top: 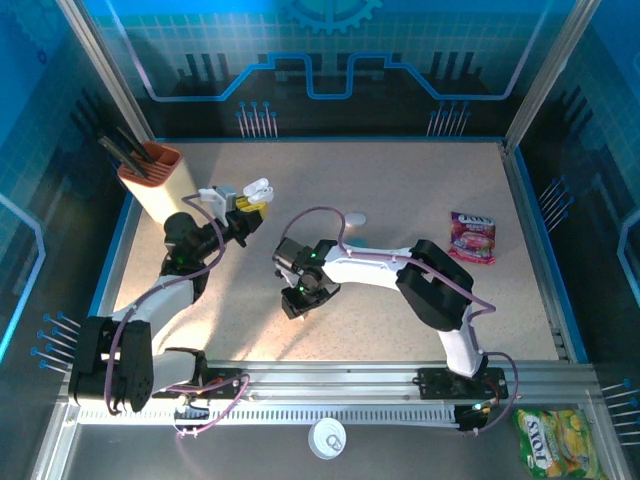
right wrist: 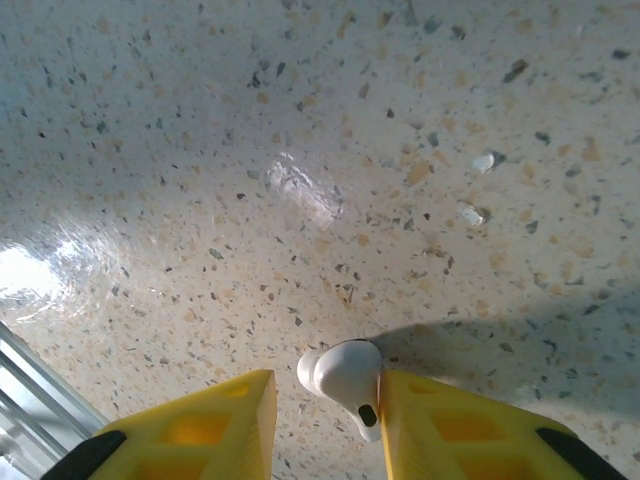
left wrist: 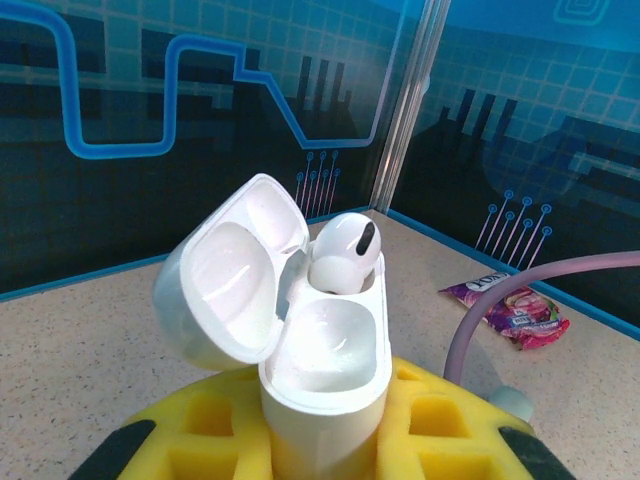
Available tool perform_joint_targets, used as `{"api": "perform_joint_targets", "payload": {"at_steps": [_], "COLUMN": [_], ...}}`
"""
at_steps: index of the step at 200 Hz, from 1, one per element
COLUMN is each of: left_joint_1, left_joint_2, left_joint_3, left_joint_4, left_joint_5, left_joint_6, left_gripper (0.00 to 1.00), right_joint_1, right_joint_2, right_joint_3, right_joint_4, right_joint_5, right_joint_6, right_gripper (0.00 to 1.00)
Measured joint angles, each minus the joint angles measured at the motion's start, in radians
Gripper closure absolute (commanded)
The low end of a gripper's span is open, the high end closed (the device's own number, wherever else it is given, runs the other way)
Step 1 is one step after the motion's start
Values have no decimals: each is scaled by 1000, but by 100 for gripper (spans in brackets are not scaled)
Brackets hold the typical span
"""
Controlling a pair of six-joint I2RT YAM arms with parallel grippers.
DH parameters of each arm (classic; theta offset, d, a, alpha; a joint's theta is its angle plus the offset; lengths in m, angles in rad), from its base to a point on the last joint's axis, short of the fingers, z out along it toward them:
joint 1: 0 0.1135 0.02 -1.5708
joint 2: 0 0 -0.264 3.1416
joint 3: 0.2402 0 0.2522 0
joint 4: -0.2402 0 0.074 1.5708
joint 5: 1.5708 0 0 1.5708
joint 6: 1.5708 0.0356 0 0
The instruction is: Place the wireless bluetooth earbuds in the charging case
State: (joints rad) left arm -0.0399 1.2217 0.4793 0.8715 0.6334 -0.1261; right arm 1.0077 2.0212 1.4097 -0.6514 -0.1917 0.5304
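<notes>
White plastic forms the charging case (left wrist: 325, 350), which is clamped at its base by the left gripper (left wrist: 320, 440) between yellow pads (left wrist: 210, 430) and is held above the table (top: 420, 180). Its lid is swung open to one side. One earbud (left wrist: 343, 252) is seated in the far well of the case, with a dark oval mark showing on its top; the nearer well is seen as a bare hollow. In the top view the case (top: 257, 188) is raised near a pale holder (top: 152, 178) with an orange rim, from which dark handles stick out.

The right gripper (right wrist: 325, 395) is lowered close to the speckled tabletop with its jaws parted. A second earbud (right wrist: 343, 378) is found between them, touching one yellow finger (right wrist: 450, 430) and apart from the other. From above, this gripper (top: 300, 300) is seen near the middle of the table, with nothing lying across its space.

A pink snack packet (top: 472, 237) is laid well to the right, and a small white disc (top: 355, 217) rests beyond the right arm. A green and yellow packet (top: 555, 440) and a round white object (top: 327, 437) are placed at the near edge. Both packets carry bold lettering that reads "FOX'S". A lilac cable (left wrist: 470, 320) is curved beside the case.
</notes>
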Motion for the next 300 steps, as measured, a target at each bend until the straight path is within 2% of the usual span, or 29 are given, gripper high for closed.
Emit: {"api": "perform_joint_targets", "payload": {"at_steps": [59, 115, 160, 191, 222, 266, 300], "left_joint_1": [0, 0, -48, -125, -227, -353, -401], "left_joint_2": [-1, -7, -18, -18, -13, 50, 80], "left_joint_3": [0, 0, -8, -12, -12, -14, -19], "left_joint_4": [-3, -3, -16, -30, -29, 29, 51], "left_joint_5": [3, 6, -20, -81, -166, -230, -237], "left_joint_6": [0, 0, 24, 55, 95, 129, 144], "left_gripper": [85, 86, 86, 85, 85, 85, 85], "right_joint_1": [2, -2, -62, -123, -138, -138, -138], "right_joint_2": [45, 18, -218, -451, -624, -737, -754], "right_joint_3": [42, 13, -170, -295, -360, -370, -370], "right_joint_4": [-40, -23, 91, 242, 392, 568, 661], "right_joint_5": [2, 19, 90, 169, 235, 288, 289], "right_joint_6": [-18, -11, 18, 43, 41, 10, -11], "right_gripper": [77, 81, 81, 82, 82, 83, 83]}}
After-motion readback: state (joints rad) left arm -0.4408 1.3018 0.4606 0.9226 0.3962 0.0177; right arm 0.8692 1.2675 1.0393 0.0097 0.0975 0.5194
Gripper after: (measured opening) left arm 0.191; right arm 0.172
